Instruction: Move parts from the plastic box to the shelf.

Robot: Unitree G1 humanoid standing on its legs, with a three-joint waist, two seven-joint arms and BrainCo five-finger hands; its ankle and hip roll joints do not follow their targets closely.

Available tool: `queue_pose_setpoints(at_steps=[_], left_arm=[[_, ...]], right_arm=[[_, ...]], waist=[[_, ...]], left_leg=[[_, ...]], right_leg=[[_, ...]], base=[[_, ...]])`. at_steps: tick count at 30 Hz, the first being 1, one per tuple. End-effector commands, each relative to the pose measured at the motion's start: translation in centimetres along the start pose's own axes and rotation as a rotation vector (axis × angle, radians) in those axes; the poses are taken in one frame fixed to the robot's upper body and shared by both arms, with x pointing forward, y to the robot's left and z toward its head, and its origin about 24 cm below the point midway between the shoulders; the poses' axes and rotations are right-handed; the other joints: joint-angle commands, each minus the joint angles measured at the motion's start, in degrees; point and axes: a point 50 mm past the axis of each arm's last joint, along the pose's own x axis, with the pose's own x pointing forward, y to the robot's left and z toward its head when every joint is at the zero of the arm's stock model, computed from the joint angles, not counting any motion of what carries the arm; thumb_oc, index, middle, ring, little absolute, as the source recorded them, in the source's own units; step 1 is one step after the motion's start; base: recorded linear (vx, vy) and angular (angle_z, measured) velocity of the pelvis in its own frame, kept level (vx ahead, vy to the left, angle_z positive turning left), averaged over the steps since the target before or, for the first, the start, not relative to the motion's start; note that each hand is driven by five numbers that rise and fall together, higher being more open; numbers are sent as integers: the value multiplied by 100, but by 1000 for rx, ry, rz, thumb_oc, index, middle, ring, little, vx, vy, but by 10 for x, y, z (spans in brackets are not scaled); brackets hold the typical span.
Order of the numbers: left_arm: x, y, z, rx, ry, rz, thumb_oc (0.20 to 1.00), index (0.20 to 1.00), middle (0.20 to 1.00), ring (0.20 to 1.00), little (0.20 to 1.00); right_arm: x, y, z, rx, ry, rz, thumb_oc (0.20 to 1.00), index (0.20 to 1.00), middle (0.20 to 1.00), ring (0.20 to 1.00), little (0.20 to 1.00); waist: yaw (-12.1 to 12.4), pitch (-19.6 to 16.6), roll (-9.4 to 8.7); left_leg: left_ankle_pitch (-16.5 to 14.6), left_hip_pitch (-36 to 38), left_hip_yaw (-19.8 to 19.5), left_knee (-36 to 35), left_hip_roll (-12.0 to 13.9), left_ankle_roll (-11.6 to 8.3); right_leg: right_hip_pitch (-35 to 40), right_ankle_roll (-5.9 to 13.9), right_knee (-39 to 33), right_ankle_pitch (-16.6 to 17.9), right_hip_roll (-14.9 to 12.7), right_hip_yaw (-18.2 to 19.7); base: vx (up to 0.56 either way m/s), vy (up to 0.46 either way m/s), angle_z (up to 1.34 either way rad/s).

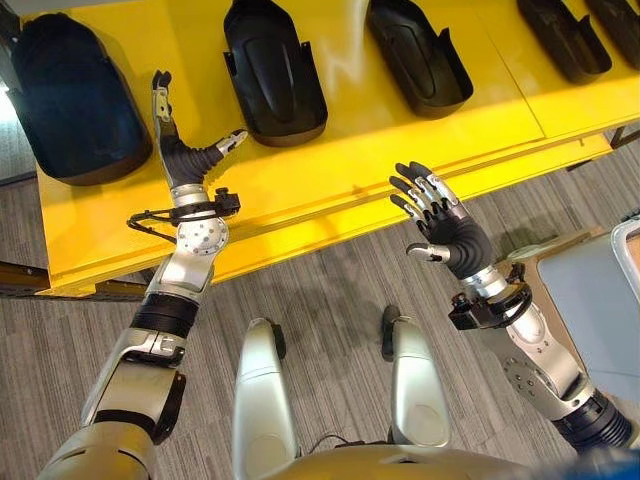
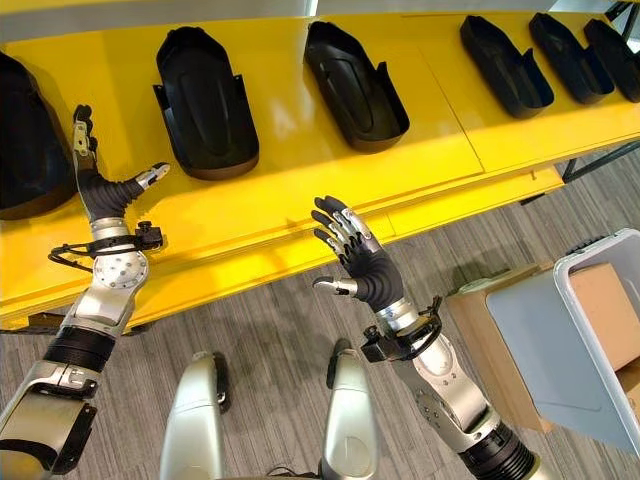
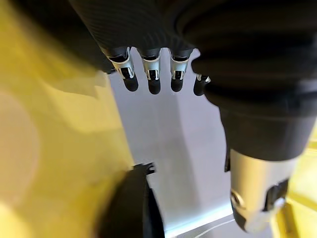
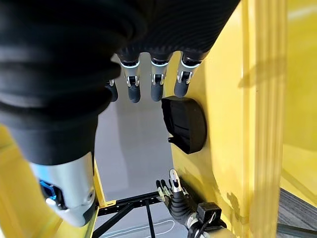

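Several black moulded parts lie in a row on the yellow shelf (image 1: 350,170): a large one (image 1: 70,95) at far left, then one (image 1: 272,70) and another (image 1: 415,55) further right. My left hand (image 1: 180,150) is raised over the shelf between the two leftmost parts, open and holding nothing. Its straight fingers (image 3: 151,74) show in the left wrist view, with a black part (image 3: 131,208) past them. In front of the shelf's edge, above the floor, my right hand (image 2: 365,265) is open and empty. The plastic box (image 2: 588,330) stands at the right.
More black parts (image 2: 505,65) lie toward the shelf's right end. A brown cardboard piece (image 2: 605,300) sits inside the box, and a flat cardboard sheet (image 2: 480,320) lies on the grey floor beside it. The right wrist view shows a black part (image 4: 185,124) on the shelf.
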Motion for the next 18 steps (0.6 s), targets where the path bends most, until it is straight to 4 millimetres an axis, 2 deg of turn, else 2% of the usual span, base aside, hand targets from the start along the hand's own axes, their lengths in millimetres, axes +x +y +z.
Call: queue_pose_setpoints(at_steps=[1,5,6,18], left_arm=[[7,-6,5,12,-37,-38,1000,1000,1000,1000,1000],[4,-5,-4,15,5,-30,1000,1000,1000,1000,1000],[0,-3,-11,19,39,-24,1000,1000,1000,1000,1000],[-4,12,-23,8,98,62,1000,1000,1000,1000,1000]], right_arm=[[1,0,19,-16,-98,33,1000,1000,1000,1000,1000],[-1,0,17,-9,-86,32,1000,1000,1000,1000,1000],[-3,1,17,-7,-82,34,1000,1000,1000,1000,1000],[-2,1,17,-8,-81,35,1000,1000,1000,1000,1000]], waist=[[52,-144,132],[51,-157,135],[58,-153,130],[123,-126,128]], left_leg=[[471,141,-203,-555,82,-121],[469,142,-196,-550,91,-127],[476,141,-206,-555,94,-132],[488,102,-232,-545,81,-142]], right_leg=[[-233,-150,614,-27,-153,-35],[-233,-150,610,-28,-148,-27],[-239,-152,626,-35,-144,-27],[-239,-163,645,-60,-140,-40]], base=[[0,0,0],[0,0,0],[0,0,0],[0,0,0]])
